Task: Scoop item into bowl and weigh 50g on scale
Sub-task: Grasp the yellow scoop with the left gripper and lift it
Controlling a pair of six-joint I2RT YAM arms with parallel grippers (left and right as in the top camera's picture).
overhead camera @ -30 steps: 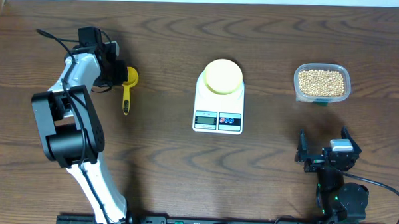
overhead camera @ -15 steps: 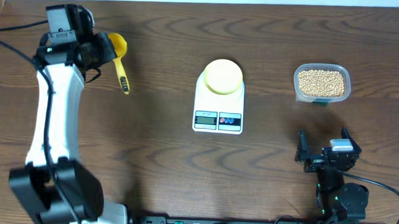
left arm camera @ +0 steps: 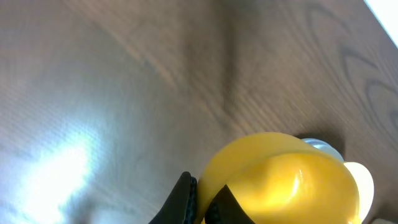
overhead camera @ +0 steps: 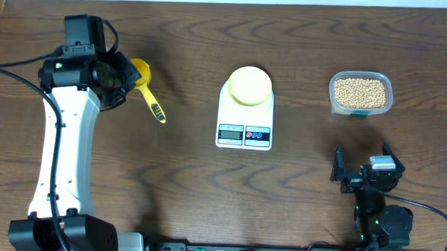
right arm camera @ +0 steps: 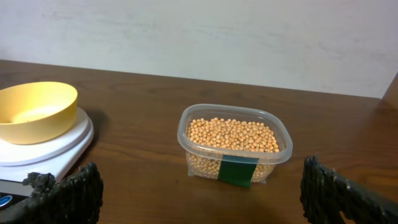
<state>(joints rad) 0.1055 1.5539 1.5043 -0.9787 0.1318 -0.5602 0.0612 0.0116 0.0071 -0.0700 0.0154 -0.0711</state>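
My left gripper (overhead camera: 127, 76) is shut on the cup end of a bright yellow handled scoop (overhead camera: 145, 84) and holds it above the table at the left; its handle points down-right. In the left wrist view the scoop's cup (left arm camera: 286, 183) fills the lower right, with my fingers (left arm camera: 205, 202) pinching its rim. The pale yellow bowl (overhead camera: 250, 85) sits on the white scale (overhead camera: 244, 120) at centre; both also show in the right wrist view, the bowl (right arm camera: 34, 111) on the scale (right arm camera: 59, 144). The tan beans (overhead camera: 359, 91) fill a clear tub (right arm camera: 233, 144) at the right. My right gripper (overhead camera: 363, 173) is open and empty near the front edge.
The scale's display and red and blue buttons (overhead camera: 244, 134) face the front edge. A white wall (right arm camera: 199, 37) runs behind the table's far edge. Bare wood lies between the scoop and the scale, and between the scale and the tub.
My left arm has lifted the scoop off the table, carried it up and left, then moved it right again and turned its handle down-right. The right arm has not moved.
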